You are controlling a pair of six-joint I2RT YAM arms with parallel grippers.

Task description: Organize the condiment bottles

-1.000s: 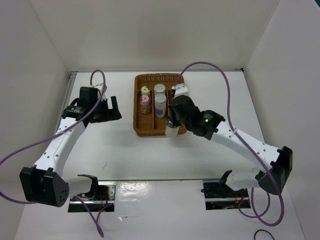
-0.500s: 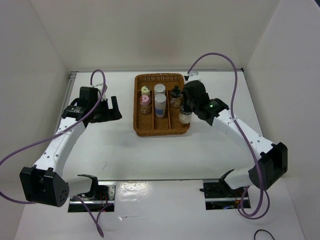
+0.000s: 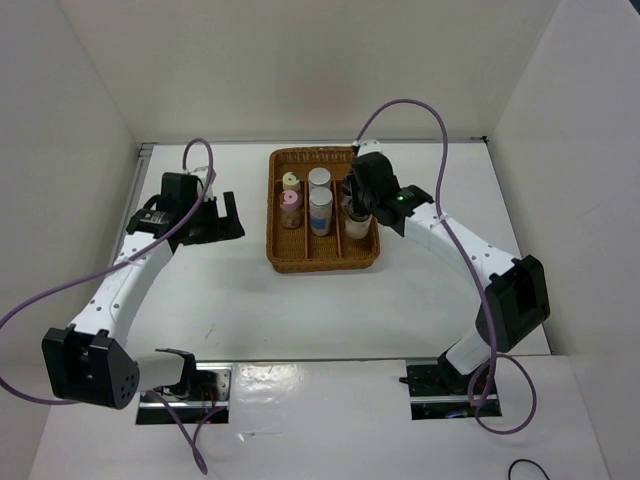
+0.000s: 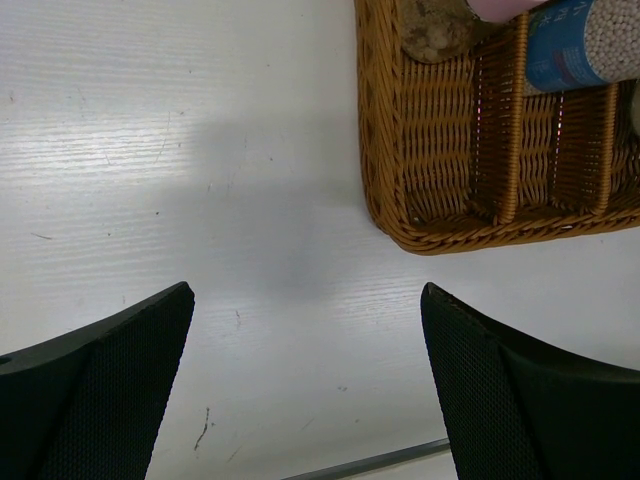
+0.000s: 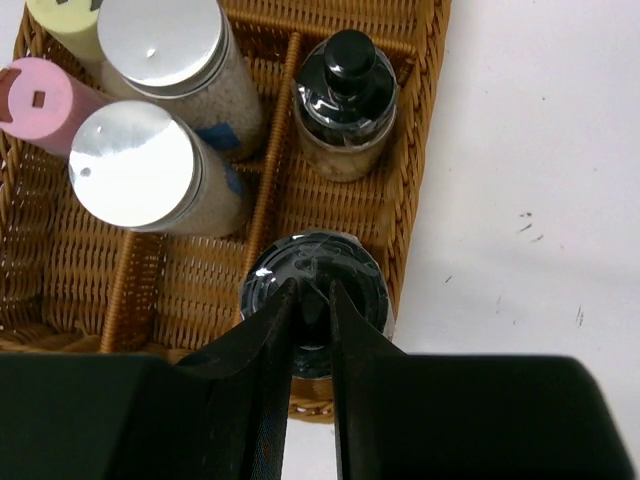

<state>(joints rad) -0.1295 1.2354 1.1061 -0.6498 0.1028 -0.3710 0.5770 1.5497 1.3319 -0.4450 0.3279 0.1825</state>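
Condiment bottles point(image 3: 320, 207) stand in the wicker tray point(image 5: 425, 110), one of them clamped by the right gripper point(image 5: 312, 300).
Its fingers pinch the knob of a black-capped jar point(image 5: 360, 285) at the near end of the right compartment, the second black-capped jar point(image 5: 345, 95) just beyond. I cannot tell whether the held jar rests on the tray floor. Grey-capped jars point(image 5: 135, 165) fill the middle, with the pink-capped jar point(image 5: 40, 100) and yellow-capped jar point(image 5: 65, 15) on the left. The left gripper point(image 4: 305, 300) hangs spread wide over the table point(image 4: 150, 150) beside the tray.

Left end effector point(image 4: 307, 295) gapes wide over table point(image 4: 200, 120) w/ wicker tray point(image 4: 381, 150) top-rt.
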